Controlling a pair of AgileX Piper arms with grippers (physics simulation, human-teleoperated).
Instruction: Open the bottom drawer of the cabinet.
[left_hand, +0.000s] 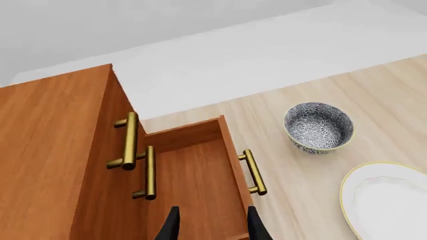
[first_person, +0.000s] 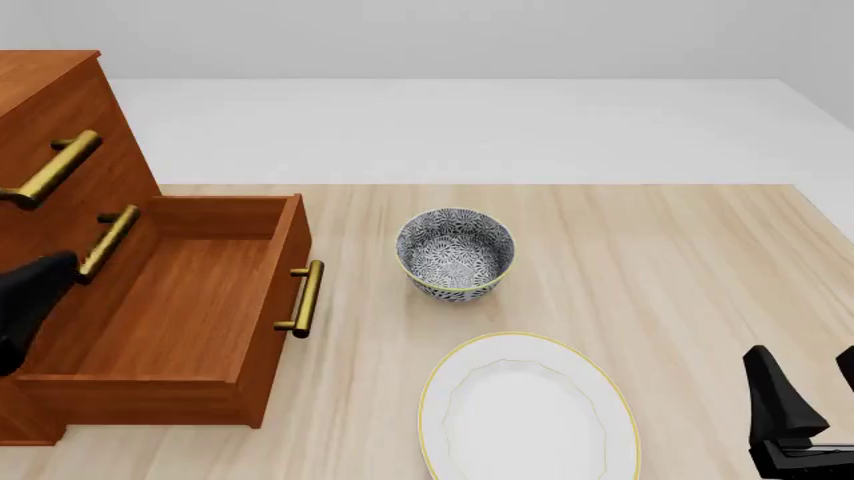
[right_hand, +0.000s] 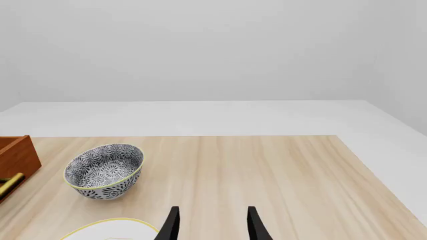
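Item: tall reddish-brown wooden cabinet (first_person: 54, 110) of three drawers, standing at the left edge of the light wooden worktop (first_person: 641, 260). Its bottom drawer (first_person: 174, 310), a reddish-brown wooden box with one brass bar handle (first_person: 304, 298) on the front, stands pulled well out from the cabinet's face; the two drawers above sit flush. Contents of drawer: none visible. Step in hand, by judgement: the pull appears complete or nearly so, and what remains is to lift the left arm clear of the drawer without knocking it. Left claw (left_hand: 212, 224): above the open drawer, fingers parted, holding nothing. Right claw (right_hand: 212, 222): well apart from the cabinet at the worktop's near right, fingers parted, empty. Also beside the cabinet: a blue-and-white patterned bowl (first_person: 455, 252), empty, near the drawer's handle; a white plate with a yellow rim (first_person: 527, 410), bare, nearer than the bowl.
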